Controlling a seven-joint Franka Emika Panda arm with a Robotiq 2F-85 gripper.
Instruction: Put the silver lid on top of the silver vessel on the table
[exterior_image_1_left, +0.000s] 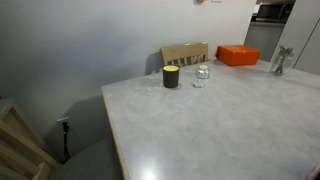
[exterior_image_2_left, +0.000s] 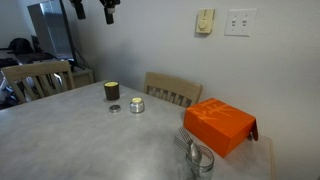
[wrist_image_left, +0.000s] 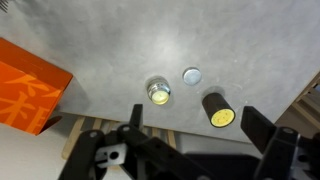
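The silver vessel (wrist_image_left: 158, 92) stands open on the table (wrist_image_left: 120, 50), with the silver lid (wrist_image_left: 191, 75) lying flat beside it, apart from it. A black cup (wrist_image_left: 216, 110) with a yellowish rim stands close by. Both exterior views show the vessel (exterior_image_1_left: 201, 76) (exterior_image_2_left: 136, 104) and cup (exterior_image_1_left: 171, 77) (exterior_image_2_left: 112, 91). The lid (exterior_image_2_left: 115, 108) shows in both exterior views. My gripper (wrist_image_left: 197, 118) is open and empty, high above these things. Its dark fingers hang at the top of an exterior view (exterior_image_2_left: 93, 10).
An orange box (exterior_image_2_left: 220, 124) (exterior_image_1_left: 238, 55) (wrist_image_left: 25, 85) lies near the table's end, with a silver metal object (exterior_image_2_left: 195, 157) (exterior_image_1_left: 281, 62) next to it. A wooden chair (exterior_image_2_left: 172, 90) (exterior_image_1_left: 186, 53) stands at the table edge behind the cup. Another chair (exterior_image_2_left: 35, 78) stands further off.
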